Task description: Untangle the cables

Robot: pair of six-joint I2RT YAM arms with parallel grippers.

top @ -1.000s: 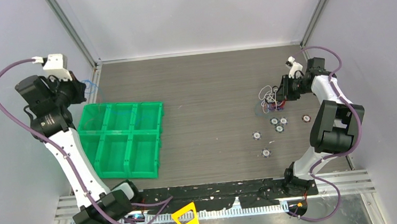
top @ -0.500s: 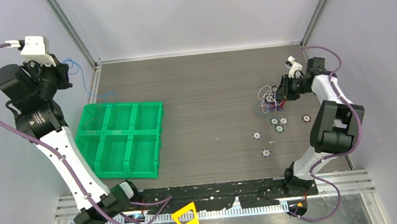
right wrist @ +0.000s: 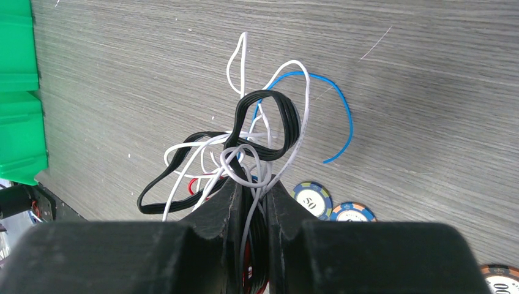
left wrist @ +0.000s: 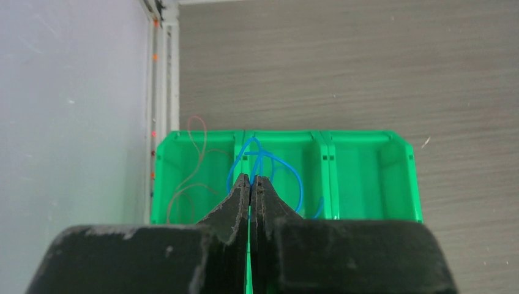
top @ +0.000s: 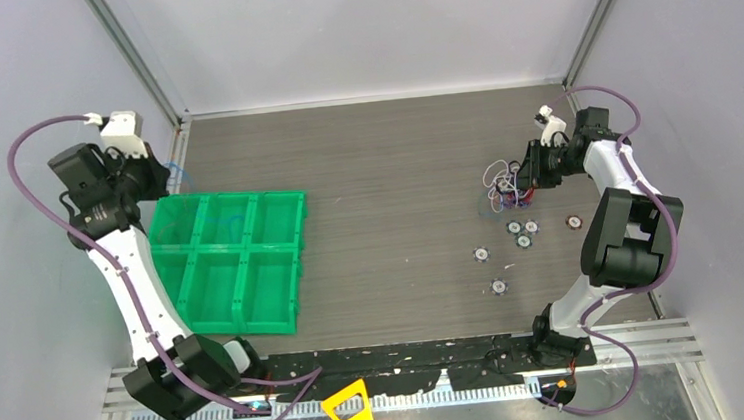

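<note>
Tangle sat at 2 o'clock on the table with the right gripper clamped on it. The left gripper was pinched shut on one blue cable that looped into the bin at 9 o'clock, beside one red-brown cable. Cables looked light, limp and snag-prone, so I'd pinch a single free loop at the tangle's edge, not the knot. Count: four colours in the tangle (black, white, red, blue), two cables at the six-cell bin, six chips.
</note>
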